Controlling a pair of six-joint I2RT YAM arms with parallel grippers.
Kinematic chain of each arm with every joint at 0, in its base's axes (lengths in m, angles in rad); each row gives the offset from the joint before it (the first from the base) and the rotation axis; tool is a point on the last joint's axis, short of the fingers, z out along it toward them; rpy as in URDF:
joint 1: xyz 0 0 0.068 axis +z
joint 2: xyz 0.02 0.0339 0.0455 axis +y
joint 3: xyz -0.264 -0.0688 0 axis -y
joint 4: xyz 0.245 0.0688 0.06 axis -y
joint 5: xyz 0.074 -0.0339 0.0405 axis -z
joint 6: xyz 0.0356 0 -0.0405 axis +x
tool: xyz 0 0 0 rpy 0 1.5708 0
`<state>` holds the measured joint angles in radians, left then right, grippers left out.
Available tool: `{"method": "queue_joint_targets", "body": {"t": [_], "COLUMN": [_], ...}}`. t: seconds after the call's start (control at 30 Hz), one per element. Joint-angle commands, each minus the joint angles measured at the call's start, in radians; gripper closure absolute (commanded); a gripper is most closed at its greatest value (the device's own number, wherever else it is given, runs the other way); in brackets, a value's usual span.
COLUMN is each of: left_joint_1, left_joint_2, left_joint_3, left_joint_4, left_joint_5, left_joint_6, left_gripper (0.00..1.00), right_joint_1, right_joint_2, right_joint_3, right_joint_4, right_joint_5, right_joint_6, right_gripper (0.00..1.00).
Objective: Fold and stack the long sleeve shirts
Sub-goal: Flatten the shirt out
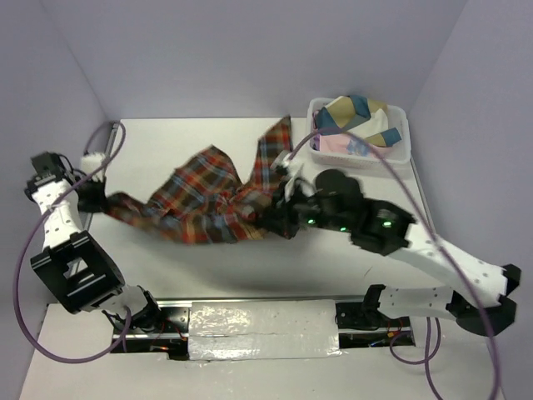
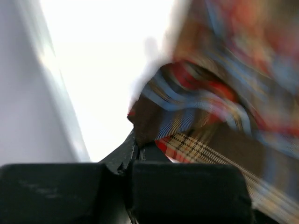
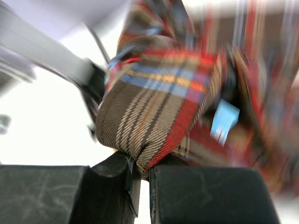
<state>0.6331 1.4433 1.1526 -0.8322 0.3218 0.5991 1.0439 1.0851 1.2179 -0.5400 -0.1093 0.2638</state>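
Though blurred beyond legibility, pale blue label (image 3: pixel 224 120) on the plaid shirt (image 3: pixel 154 102).

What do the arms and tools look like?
White links and black joint housings on left arm and right arm; purple cables on both. Green lights on the right wrist. The left tool and right tool have blocky black fingers.
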Motion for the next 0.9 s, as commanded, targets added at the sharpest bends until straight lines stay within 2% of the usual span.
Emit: {"method": "queue_joint_targets", "body": {"t": [0.0, 0.1, 0.2, 0.27, 0.3, 0.37, 0.4, 0.43, 0.5, 0.57, 0.6, 0.63, 0.67, 0.73, 0.77, 0.83, 0.87], "left_joint_1": [-0.001, -0.006, -0.026, -0.039, -0.052, -0.065, -0.081, -0.09, -0.117, -0.127, -0.127, -0.128, -0.127, -0.128, -0.128, -0.128, -0.127], "left_joint_2": [-0.028, 0.0, 0.022, 0.028, 0.028, 0.023, 0.023, 0.02, 0.011, -0.012, -0.018, -0.023, -0.023, -0.021, -0.023, -0.023, -0.021], "left_joint_3": [0.247, 0.35, 0.365, 0.345, 0.313, 0.253, 0.231, 0.21, 0.136, 0.061, 0.039, 0.024, 0.0, -0.024, -0.043, -0.054, -0.054], "left_joint_4": [-0.116, -0.165, -0.165, -0.124, -0.105, -0.05, -0.036, -0.024, 0.011, 0.037, 0.057, 0.059, 0.061, 0.067, 0.071, 0.085, 0.084], "left_joint_5": [0.166, 0.194, 0.191, 0.18, 0.178, 0.177, 0.175, 0.169, 0.16, 0.143, 0.14, 0.134, 0.123, 0.112, 0.105, 0.103, 0.1], "left_joint_6": [-0.002, -0.018, -0.039, -0.065, -0.074, -0.104, -0.11, -0.119, -0.122, -0.119, -0.117, -0.113, -0.111, -0.11, -0.11, -0.113, -0.11], "left_gripper": [1.0, 1.0, 1.0, 1.0, 1.0, 1.0, 1.0, 1.0, 1.0, 1.0, 1.0, 1.0, 1.0, 1.0, 1.0, 1.0, 1.0], "right_joint_1": [0.01, -0.086, -0.392, -0.467, -0.488, -0.524, -0.533, -0.542, -0.556, -0.553, -0.548, -0.545, -0.539, -0.527, -0.507, -0.48, -0.463], "right_joint_2": [-0.047, 0.034, 0.175, 0.241, 0.325, 0.431, 0.55, 0.612, 0.75, 0.779, 0.735, 0.692, 0.647, 0.509, 0.437, 0.397, 0.383], "right_joint_3": [0.213, 0.328, 0.344, 0.313, 0.319, 0.382, 0.414, 0.486, 0.558, 0.588, 0.563, 0.472, 0.415, 0.241, 0.177, 0.033, -0.001], "right_joint_4": [-0.086, -0.138, -0.138, -0.082, -0.075, -0.093, -0.112, -0.159, -0.217, -0.258, -0.244, -0.182, -0.151, -0.044, -0.006, 0.078, 0.086], "right_joint_5": [-0.029, -0.027, -0.191, -0.227, -0.195, -0.152, -0.121, -0.112, -0.064, 0.009, 0.031, 0.064, 0.08, 0.092, 0.068, 0.04, 0.031], "right_joint_6": [-0.041, -0.009, 0.099, 0.135, 0.135, 0.109, 0.1, 0.094, 0.083, 0.09, 0.101, 0.13, 0.15, 0.216, 0.236, 0.3, 0.322], "right_gripper": [1.0, 1.0, 0.98, 0.92, 0.77, 0.56, 0.39, 0.34, 0.31, 0.3, 0.29, 0.28, 0.21, 0.21, 0.24, 0.3, 0.38]}}
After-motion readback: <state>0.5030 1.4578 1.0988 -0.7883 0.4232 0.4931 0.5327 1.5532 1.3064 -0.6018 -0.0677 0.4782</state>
